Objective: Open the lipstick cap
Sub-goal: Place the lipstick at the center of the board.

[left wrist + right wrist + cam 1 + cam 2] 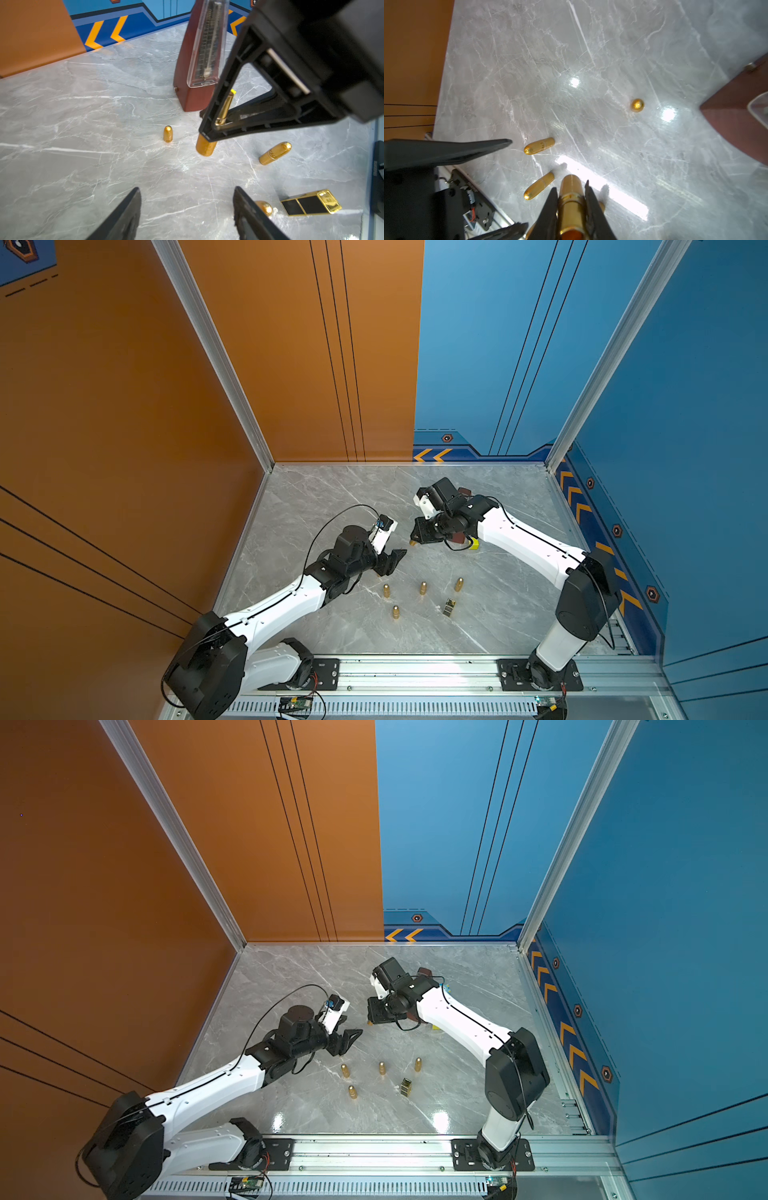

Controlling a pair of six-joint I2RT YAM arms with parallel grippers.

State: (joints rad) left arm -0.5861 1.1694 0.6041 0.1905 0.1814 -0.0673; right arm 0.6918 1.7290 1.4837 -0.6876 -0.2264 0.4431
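My right gripper [571, 187] is shut on a gold lipstick [571, 209] held above the marble table. The lipstick's blunt end [205, 146] sticks out past the fingertips, and a raised band rings it there. Which part is the cap I cannot tell. In both top views the right gripper [415, 537] [371, 1017] is at mid-table with the gold tip [412, 543] showing. My left gripper [187, 193] faces it, a short gap away, open with nothing between its fingers [395, 558] [351, 1038].
Several gold lipsticks [423, 588] and a black-and-gold box [449, 608] stand nearer the front rail. A brown metronome [199, 62] stands behind the right gripper, with a small upright gold piece [168, 134] beside it. A yellow item [473, 544] lies under the right arm.
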